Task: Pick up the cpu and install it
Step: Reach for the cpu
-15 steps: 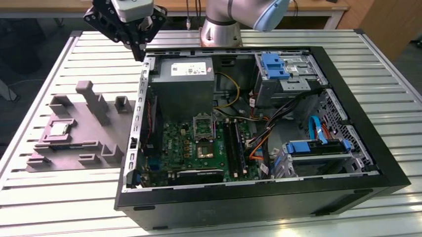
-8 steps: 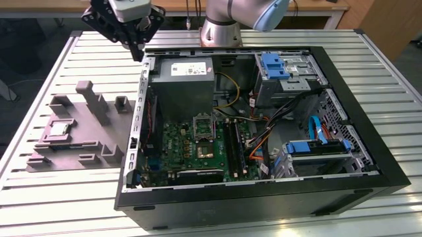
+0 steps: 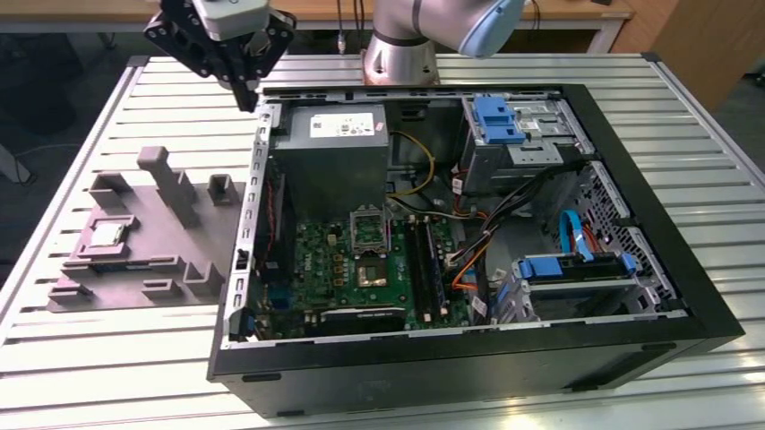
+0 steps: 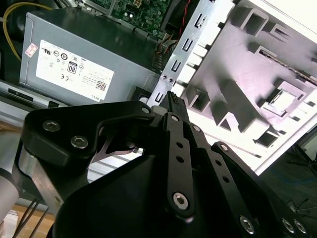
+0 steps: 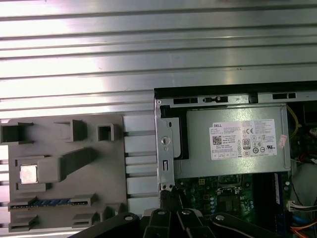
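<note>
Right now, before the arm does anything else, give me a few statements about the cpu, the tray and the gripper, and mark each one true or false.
1. The cpu lies in a recess of the grey tray. True.
2. The gripper is holding the cpu. False: the cpu is in the tray, apart from the gripper, which is at the case's edge near the power supply.
3. The computer case lies open, with the motherboard showing. True.
4. The tray sits inside the case. False: it rests on the slatted table beside the case, on the exterior view's left.
</note>
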Action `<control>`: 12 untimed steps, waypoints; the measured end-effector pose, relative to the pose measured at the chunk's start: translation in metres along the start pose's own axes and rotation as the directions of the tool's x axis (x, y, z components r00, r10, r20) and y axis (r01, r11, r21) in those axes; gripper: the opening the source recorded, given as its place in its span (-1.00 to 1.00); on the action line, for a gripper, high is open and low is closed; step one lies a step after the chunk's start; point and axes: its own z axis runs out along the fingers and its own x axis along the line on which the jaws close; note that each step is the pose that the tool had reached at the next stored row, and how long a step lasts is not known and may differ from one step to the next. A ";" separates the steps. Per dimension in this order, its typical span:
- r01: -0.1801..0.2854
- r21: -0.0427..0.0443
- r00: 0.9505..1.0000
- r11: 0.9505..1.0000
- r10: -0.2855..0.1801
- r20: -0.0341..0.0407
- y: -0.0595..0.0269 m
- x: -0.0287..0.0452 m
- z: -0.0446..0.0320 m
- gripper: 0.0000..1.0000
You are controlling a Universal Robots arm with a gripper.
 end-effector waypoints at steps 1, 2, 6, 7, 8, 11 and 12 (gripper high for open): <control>0.000 0.000 1.000 1.000 0.000 0.000 0.0000 0.0004 0.0000 -0.79; 0.000 0.000 1.000 1.000 0.000 0.000 0.0000 0.0008 0.0000 -0.79; 0.000 0.000 1.000 1.000 0.000 0.000 -0.0002 0.0027 0.0000 -0.79; 0.000 0.000 1.000 1.000 0.000 0.000 -0.0002 0.0031 0.0001 -0.79; 0.000 0.000 1.000 1.000 0.000 0.000 -0.0003 0.0035 0.0000 -0.79; 0.000 0.000 1.000 1.000 0.000 0.000 -0.0003 0.0045 0.0000 -0.79; 0.000 0.000 1.000 1.000 0.000 0.000 -0.0004 0.0048 0.0001 -0.79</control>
